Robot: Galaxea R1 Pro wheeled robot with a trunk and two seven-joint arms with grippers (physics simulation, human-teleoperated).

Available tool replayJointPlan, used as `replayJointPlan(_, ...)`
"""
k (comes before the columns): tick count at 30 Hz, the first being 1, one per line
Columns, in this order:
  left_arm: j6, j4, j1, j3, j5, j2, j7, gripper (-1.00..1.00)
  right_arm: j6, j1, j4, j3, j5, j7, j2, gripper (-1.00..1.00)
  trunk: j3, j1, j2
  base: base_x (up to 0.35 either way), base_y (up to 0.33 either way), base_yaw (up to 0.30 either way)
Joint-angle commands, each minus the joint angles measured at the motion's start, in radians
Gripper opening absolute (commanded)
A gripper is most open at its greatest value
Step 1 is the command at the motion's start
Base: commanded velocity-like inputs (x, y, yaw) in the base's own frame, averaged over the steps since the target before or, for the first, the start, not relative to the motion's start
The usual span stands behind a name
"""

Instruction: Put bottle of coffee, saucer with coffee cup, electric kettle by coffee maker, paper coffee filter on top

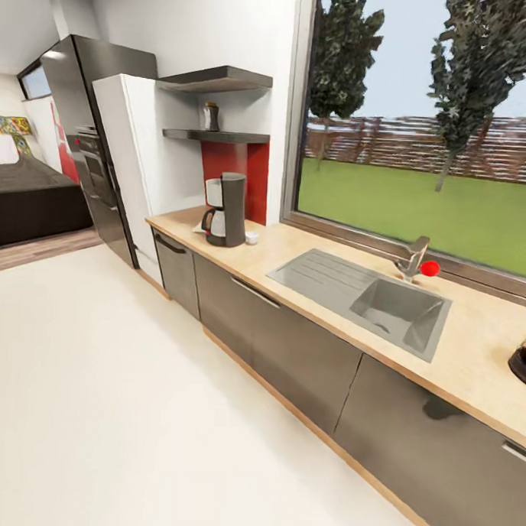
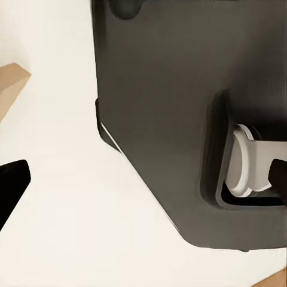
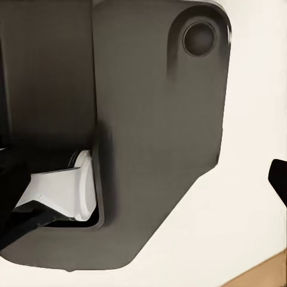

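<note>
While the head camera looks down a long kitchen run, the coffee maker (image 1: 227, 209) stands on the wooden counter (image 1: 473, 356) left of centre in the frame, upright, in front of a red wall panel (image 1: 244, 170). Just beside its base, toward the right, sits a small white cup (image 1: 252, 237), and something pale lies flat at its left foot, too small to identify. Up on the lower shelf (image 1: 215, 136), above the coffee maker, stands the dark coffee bottle (image 1: 211, 116), well apart from the counter. Further right along the counter comes the sink (image 1: 369, 294) with its tap (image 1: 413, 260) under the big window (image 1: 426, 125), and at the far right edge a dark round object (image 1: 523, 361) is only partly in frame. Over in the left wrist view, a dark fingertip (image 2: 11, 188) pokes in at the left edge above pale floor, next to the robot's dark base (image 2: 173, 119); whether that claw is spread or pressed together, I cannot tell. Same story in the right wrist view: dark base (image 3: 149, 119), a dark finger tip (image 3: 278, 176) at the right edge, claw state impossible to call.
</note>
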Motion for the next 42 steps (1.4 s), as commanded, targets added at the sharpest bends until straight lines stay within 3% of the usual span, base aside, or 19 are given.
replayJointPlan(1,-0.004,0.001,-0.001,0.000,0.000,0.000,0.000,1.00,-0.003,0.000,0.000,0.000,0.000,0.000,0.000,1.00,-0.002,0.001,-0.002,0.335,0.000,0.276)
replayJointPlan(32,-0.004,0.001,0.000,0.001,0.000,-0.001,0.000,1.00,-0.003,0.000,0.000,0.000,0.000,0.000,-0.001,1.00,-0.002,0.001,-0.002,0.335,0.008,0.022)
replayJointPlan(42,-0.005,0.001,0.000,0.001,0.000,0.000,0.000,1.00,-0.003,0.000,0.000,0.000,0.000,-0.002,0.000,1.00,-0.002,0.001,-0.002,0.323,0.139,0.226)
